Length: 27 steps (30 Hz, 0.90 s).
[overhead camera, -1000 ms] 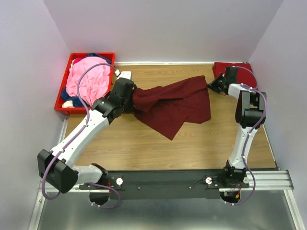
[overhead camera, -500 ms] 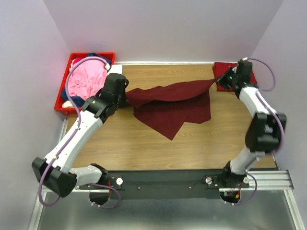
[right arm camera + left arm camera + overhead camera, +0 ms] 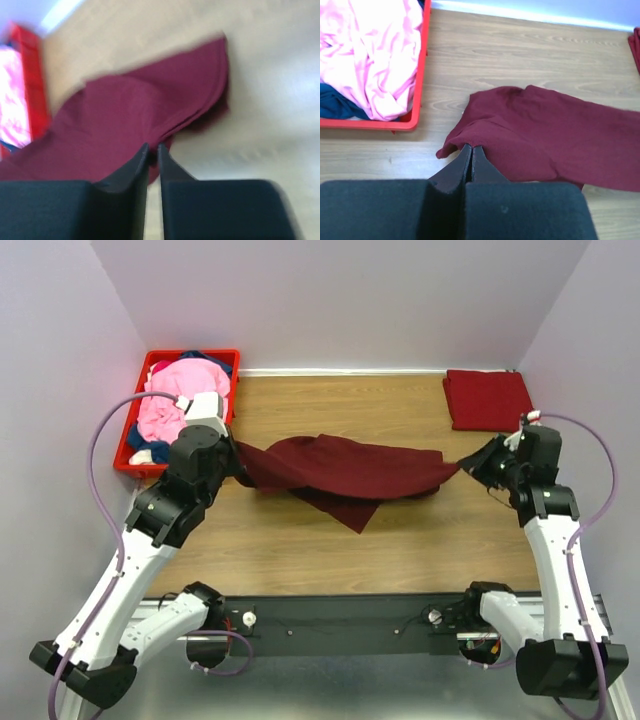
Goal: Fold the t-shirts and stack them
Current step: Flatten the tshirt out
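Top external view showed you a rigid red plastic crate [image 3: 128, 448] at the far left, with a crumpled pink t-shirt [image 3: 165, 412] heaped inside. Your left arm [image 3: 150, 530] reached forward with its wrist beside the crate. The left gripper [image 3: 238, 456] was pinched tight on one end of the soft dark maroon t-shirt [image 3: 340, 468]. The shirt stretched across the wooden table [image 3: 300, 540], its lower flap trailing on the wood. Your right arm [image 3: 560, 550] leaned inward, and the right gripper [image 3: 468, 462] nipped the other end, jaws narrow. A folded red t-shirt [image 3: 487, 398] lay in the far right corner.
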Tool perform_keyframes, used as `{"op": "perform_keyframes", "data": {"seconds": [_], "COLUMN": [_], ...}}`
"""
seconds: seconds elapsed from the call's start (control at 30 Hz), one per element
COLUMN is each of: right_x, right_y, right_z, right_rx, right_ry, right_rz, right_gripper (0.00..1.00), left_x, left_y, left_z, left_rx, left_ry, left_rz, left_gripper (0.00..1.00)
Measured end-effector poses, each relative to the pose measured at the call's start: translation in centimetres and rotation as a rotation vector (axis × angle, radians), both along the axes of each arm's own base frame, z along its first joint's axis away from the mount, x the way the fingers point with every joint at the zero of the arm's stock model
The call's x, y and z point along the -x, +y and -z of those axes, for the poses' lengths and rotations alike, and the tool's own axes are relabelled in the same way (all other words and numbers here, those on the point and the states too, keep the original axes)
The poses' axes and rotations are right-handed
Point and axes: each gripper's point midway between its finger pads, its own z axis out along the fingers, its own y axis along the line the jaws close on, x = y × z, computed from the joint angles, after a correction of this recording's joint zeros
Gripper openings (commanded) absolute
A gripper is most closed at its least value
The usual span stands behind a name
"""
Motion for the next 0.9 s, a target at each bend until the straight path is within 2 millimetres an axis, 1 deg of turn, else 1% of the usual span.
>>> {"op": "perform_keyframes", "data": {"seconds": [0.03, 0.07, 0.1, 0.2, 0.3, 0.4, 0.53, 0.63, 0.7, 0.8, 0.9], "right_x": [0.7, 1.6, 2.4, 4.2, 4.5, 3.6, 2.2, 1.4, 0.8, -0.8, -2.7], "right_y": [0.1, 0.2, 0.3, 0.6, 0.6, 0.9, 1.6, 2.4, 3.6, 5.0, 5.5], "right_z": [1.0, 2.4, 3.5, 5.7, 6.5, 8.2, 12.1, 14.4, 15.7, 18.4, 20.5], "right_rx": [0.004, 0.005, 0.001, 0.002, 0.015, 0.008, -0.004, -0.005, 0.010, 0.078, 0.125], "right_ry": [0.034, 0.082, 0.124, 0.214, 0.248, 0.312, 0.410, 0.456, 0.477, 0.529, 0.558], "right_rz": [-0.007, -0.016, -0.025, -0.045, -0.063, -0.109, -0.144, -0.159, -0.194, -0.229, -0.230], "right_gripper": [0.40, 0.46, 0.55, 0.63, 0.63, 0.62, 0.62, 0.62, 0.63, 0.63, 0.63], "left_x": [0.1, 0.2, 0.2, 0.3, 0.3, 0.1, -0.3, -0.4, -0.6, -0.8, -1.3], "left_y": [-0.1, -0.1, -0.2, -0.2, -0.2, -0.5, -1.1, -1.3, -1.4, -1.6, -1.8], "left_z": [0.5, 0.8, 1.4, 3.0, 4.2, 5.2, 6.4, 7.8, 8.3, 8.5, 8.8], "left_rx": [0.000, -0.002, -0.006, -0.021, -0.030, -0.034, -0.034, -0.041, -0.045, -0.044, -0.040], "left_ry": [0.006, 0.011, 0.023, 0.058, 0.080, 0.096, 0.111, 0.139, 0.150, 0.150, 0.146], "left_rz": [0.007, 0.010, 0.014, 0.015, 0.017, 0.026, 0.039, 0.046, 0.048, 0.048, 0.047], "left_gripper": [0.00, 0.00, 0.00, 0.00, 0.00, 0.00, 0.00, 0.00, 0.00, 0.00, 0.00]}}
